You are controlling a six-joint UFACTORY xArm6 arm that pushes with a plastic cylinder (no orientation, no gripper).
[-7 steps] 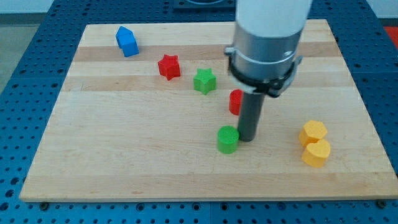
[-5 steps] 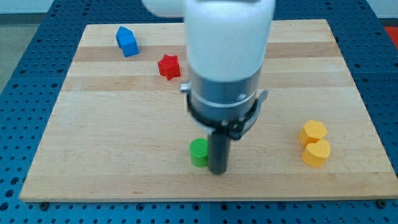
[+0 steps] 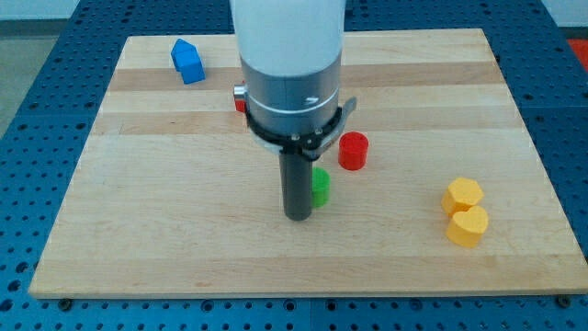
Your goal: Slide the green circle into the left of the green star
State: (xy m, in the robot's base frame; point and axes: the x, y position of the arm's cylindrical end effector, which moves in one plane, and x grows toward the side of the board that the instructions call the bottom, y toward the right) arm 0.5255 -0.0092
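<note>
the tip (image 3: 296, 217) holds nothing — it only pushes. it sits near the middle of the frame, touching the left side of the green circle (image 3: 320, 187). the green star is hidden behind the arm — best to circle round and push gently.

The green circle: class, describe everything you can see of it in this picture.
About half of the green circle shows: a bright green, plastic-looking block lying flat on the wooden board, near its middle. My rod hides its left part; my tip sits just at its lower left, apparently touching. The red cylinder stands apart, up-right.
</note>
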